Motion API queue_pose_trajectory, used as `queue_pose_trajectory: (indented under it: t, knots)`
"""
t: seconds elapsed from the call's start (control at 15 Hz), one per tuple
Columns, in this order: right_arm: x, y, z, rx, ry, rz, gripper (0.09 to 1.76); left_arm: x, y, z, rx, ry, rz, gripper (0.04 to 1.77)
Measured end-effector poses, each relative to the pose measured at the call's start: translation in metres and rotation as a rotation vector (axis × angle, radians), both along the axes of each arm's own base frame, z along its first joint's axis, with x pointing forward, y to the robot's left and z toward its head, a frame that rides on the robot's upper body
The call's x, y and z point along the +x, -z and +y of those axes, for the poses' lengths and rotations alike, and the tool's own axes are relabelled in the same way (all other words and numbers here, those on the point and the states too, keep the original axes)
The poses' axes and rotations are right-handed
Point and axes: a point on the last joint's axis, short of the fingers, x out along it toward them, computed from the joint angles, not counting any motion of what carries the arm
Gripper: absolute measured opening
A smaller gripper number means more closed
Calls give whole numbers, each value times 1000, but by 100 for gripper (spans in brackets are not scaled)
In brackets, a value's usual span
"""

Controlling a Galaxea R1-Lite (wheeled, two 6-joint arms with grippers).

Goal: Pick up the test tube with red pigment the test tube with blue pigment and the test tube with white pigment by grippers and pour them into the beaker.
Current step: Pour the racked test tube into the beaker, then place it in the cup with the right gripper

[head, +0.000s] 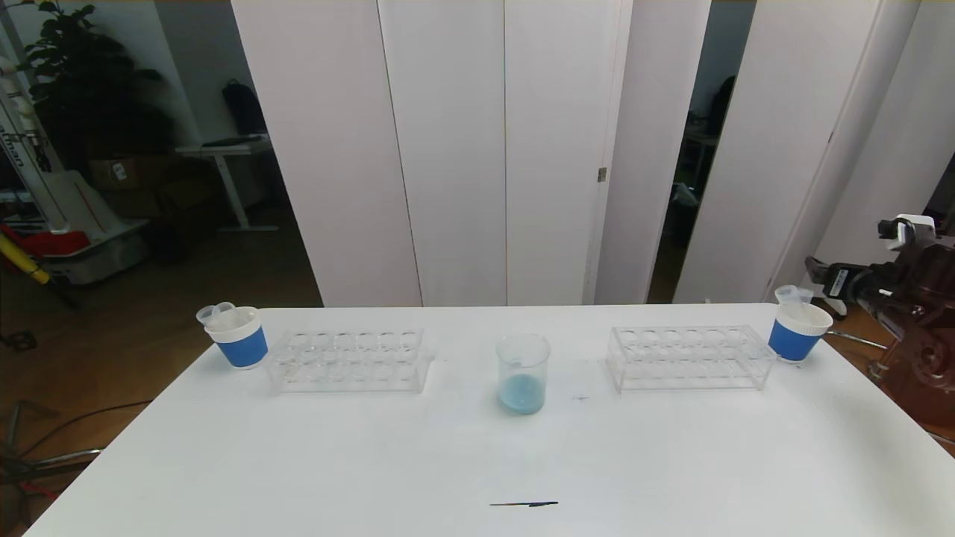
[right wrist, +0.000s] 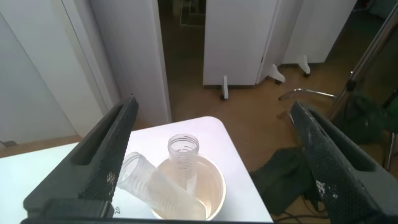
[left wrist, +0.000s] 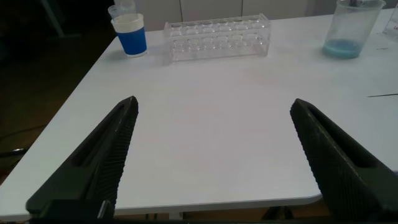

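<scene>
The beaker [head: 523,373] stands at the table's middle with pale blue liquid in its bottom; it also shows in the left wrist view as the beaker [left wrist: 351,28]. No test tube with red, blue or white pigment is in view; the tubes I see are empty. My right gripper [right wrist: 214,102] is open above the right blue-banded cup [right wrist: 208,186], where two clear empty tubes [right wrist: 183,152] lean. My left gripper [left wrist: 214,102] is open and empty over the bare near-left table. Only my right arm shows, at the right edge, in the head view.
Two empty clear racks [head: 349,362] [head: 690,358] flank the beaker. A second blue-banded cup [head: 239,335] with empty tubes stands at the back left. The right cup [head: 798,332] sits by the table's far right corner. My right arm shows at the right edge.
</scene>
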Motion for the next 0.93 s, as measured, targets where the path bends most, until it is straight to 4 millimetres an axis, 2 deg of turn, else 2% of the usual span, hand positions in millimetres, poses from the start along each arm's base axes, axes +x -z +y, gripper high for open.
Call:
queue_pose_trajectory:
  t: [0.13,0.27,0.4,0.53,0.73,0.93]
  knots:
    - [-20,-36,1,1,-2,5,175,0,0,0,0,0,-1,175]
    - [-53,-75,7,0,-27,9,175,0,0,0,0,0,-1,175]
    - [-95,-113,18,-12,-61,1,175,0,0,0,0,0,-1,175]
    - [-147,-142,35,-35,-87,-7,175,0,0,0,0,0,-1,175]
    - [-222,-160,66,-60,-115,-34,175,0,0,0,0,0,-1,175]
    - [-287,-153,102,-74,-200,-56,175,0,0,0,0,0,-1,175]
